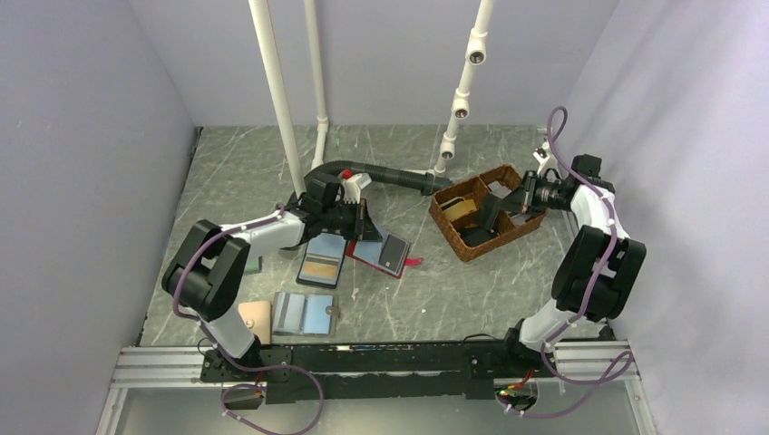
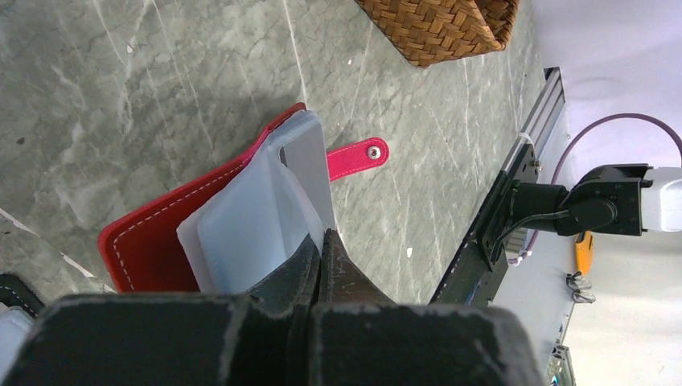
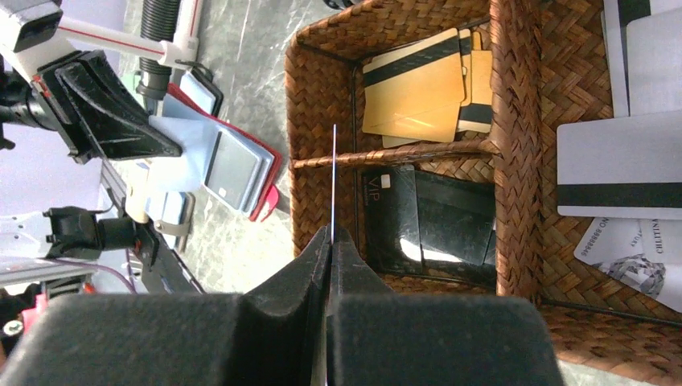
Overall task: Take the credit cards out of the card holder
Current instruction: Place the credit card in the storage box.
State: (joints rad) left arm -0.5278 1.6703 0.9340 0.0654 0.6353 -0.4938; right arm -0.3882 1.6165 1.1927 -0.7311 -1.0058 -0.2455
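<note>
Sleeves of the red card holder [image 1: 388, 254], which is lying open on the counter [image 1: 426, 299] just left of centre in the top view, are being pinched by the clenched left hand [image 1: 363, 220]. Farther right, the right hand [image 1: 512, 207] is gripping one credit card [image 3: 334, 177] edge-on above the wicker basket [image 1: 458, 245], where more credit cards [image 3: 418, 88] are lying in compartments.

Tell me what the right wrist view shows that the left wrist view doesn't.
Only right wrist: inside the wicker basket, tan cards, black cards and white cards, plus a thin card edge-on in the shut right claw.
Only left wrist: the metal snap on the pull tab of the red card holder.
Both: that holder, its clear sleeves pinched by the left claw, and the basket.
</note>
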